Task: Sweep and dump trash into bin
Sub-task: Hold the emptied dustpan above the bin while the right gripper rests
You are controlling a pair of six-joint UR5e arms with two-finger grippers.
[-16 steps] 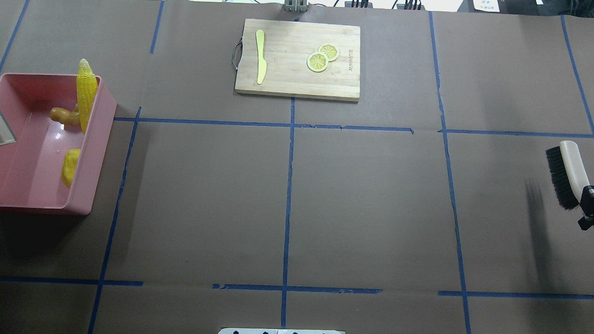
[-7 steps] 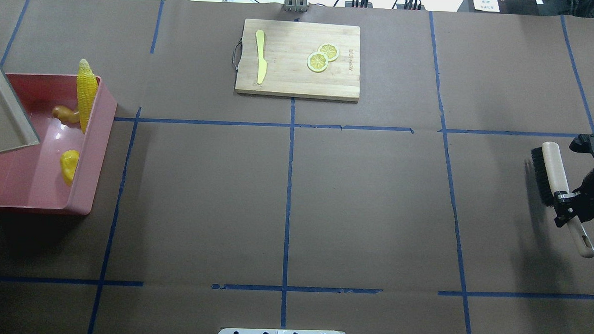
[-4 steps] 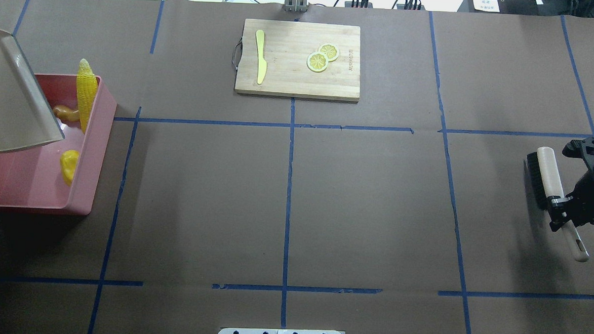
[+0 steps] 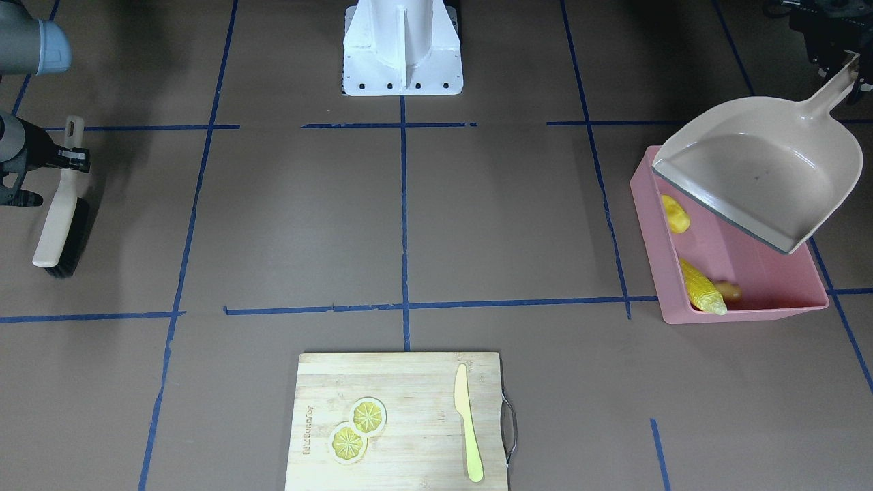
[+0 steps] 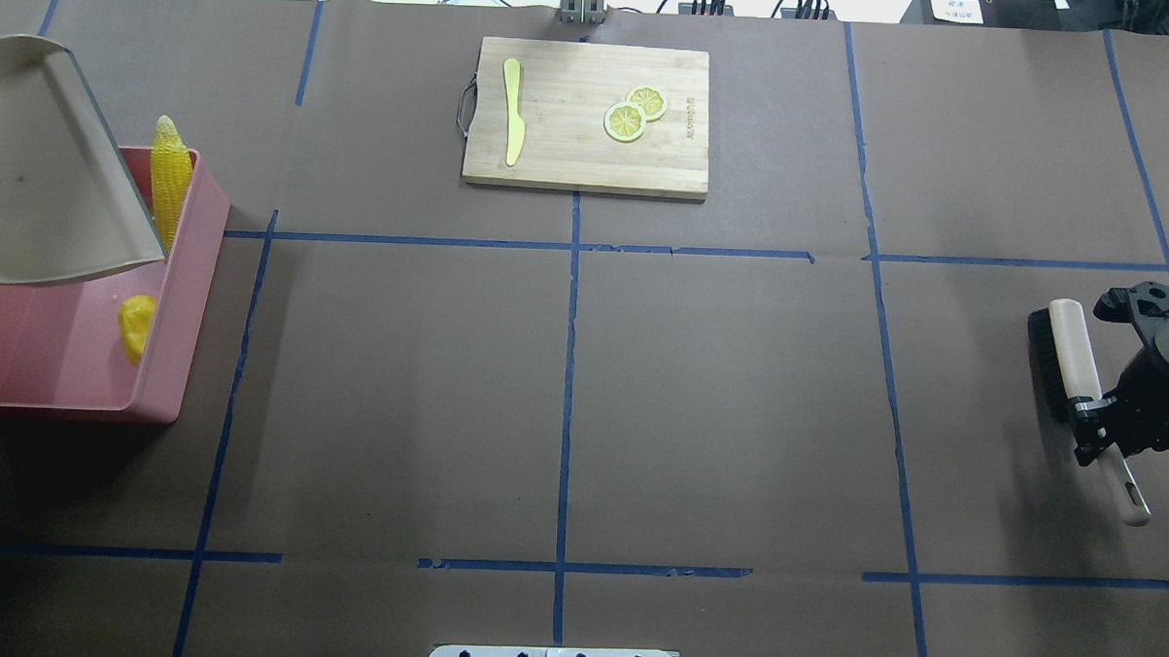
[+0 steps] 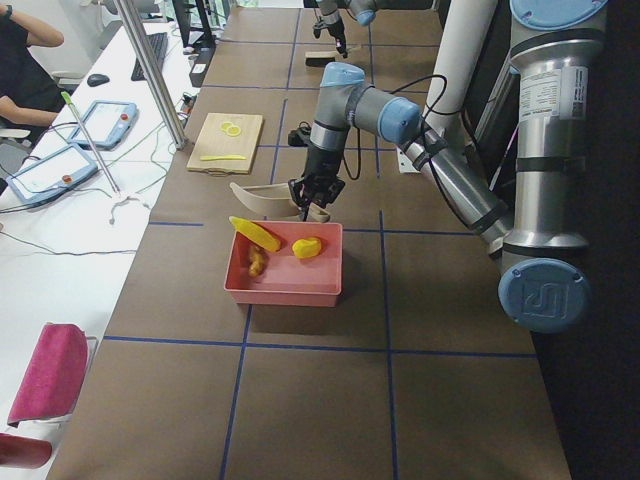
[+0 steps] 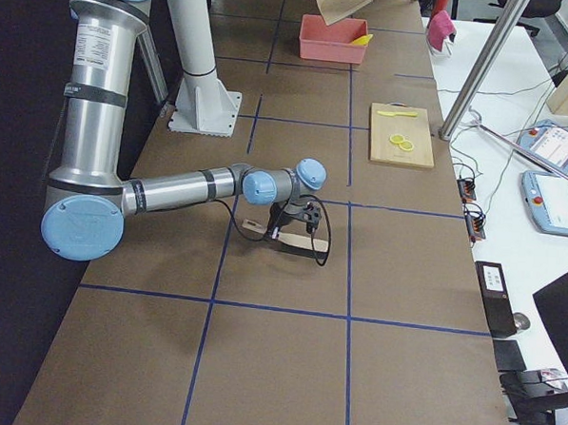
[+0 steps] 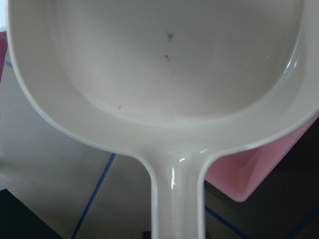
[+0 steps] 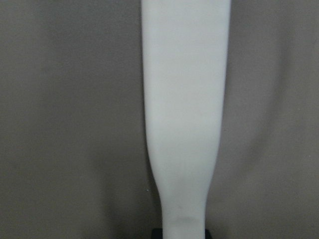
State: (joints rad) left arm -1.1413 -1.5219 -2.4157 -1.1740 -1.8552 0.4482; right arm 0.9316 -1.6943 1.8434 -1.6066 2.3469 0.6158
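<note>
The pink bin [image 5: 189,286] stands at the table's left end and also shows in the front view [image 4: 750,279]. In it lie the corn cob [image 5: 170,183], leaning on the far rim, the potato [image 5: 136,325] and the ginger root [image 4: 731,291], which the overhead view hides. My left gripper [image 4: 840,60] is shut on the handle of the beige dustpan [image 5: 35,183], held tilted and empty above the bin [image 8: 249,174]. My right gripper [image 5: 1096,424] is shut on the handle of a black-bristled brush [image 5: 1065,350], low over the table's right end.
A wooden cutting board [image 5: 586,158] lies at the far middle with a pale yellow knife [image 5: 513,112] and two lemon slices [image 5: 634,113] on it. The robot's white base [image 4: 402,48] stands at the near middle edge. Blue tape lines cross the brown table.
The dustpan has come further in over the bin and now covers the ginger root. My right gripper has lowered the brush and turned it more upright in the view.
</note>
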